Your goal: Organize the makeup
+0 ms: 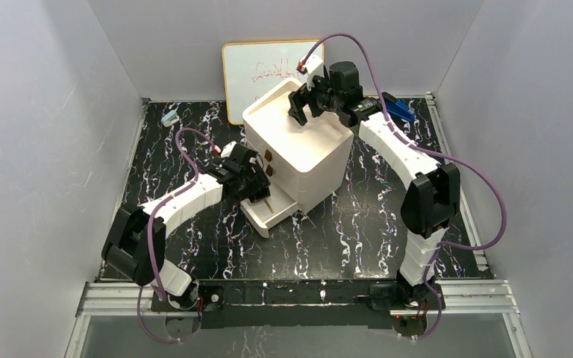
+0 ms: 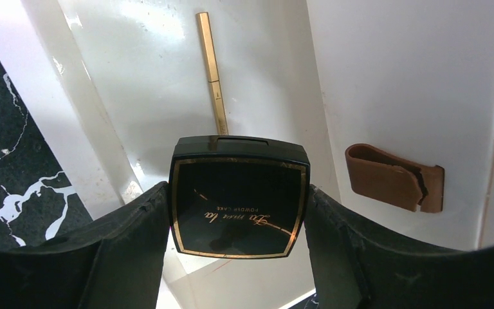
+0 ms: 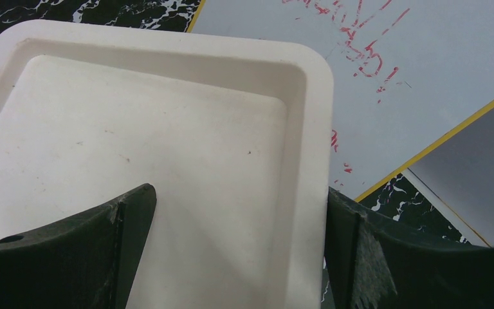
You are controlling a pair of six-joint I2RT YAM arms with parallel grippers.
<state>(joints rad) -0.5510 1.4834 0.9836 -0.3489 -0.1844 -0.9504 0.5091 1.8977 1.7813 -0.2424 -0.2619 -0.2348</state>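
My left gripper [image 2: 238, 215] is shut on the dark square compact [image 2: 238, 193] with gold trim and holds it over the open bottom drawer [image 2: 154, 84] of the white organizer box [image 1: 310, 160]. A thin gold stick [image 2: 212, 71] lies in that drawer. In the top view the left gripper [image 1: 254, 194] is at the drawer [image 1: 274, 216]. My right gripper [image 3: 238, 219] is open over the box's top tray [image 3: 309, 129], one finger inside and one outside the rim; it also shows in the top view [image 1: 302, 104]. The puff, palette and brushes are out of view.
A brown leather pull tab [image 2: 392, 177] sits on the drawer front above. A whiteboard [image 1: 257, 71] leans behind the box. A blue object [image 1: 397, 108] lies at the back right, a small pale-blue object [image 1: 169, 118] at the back left. Grey walls enclose the marbled table.
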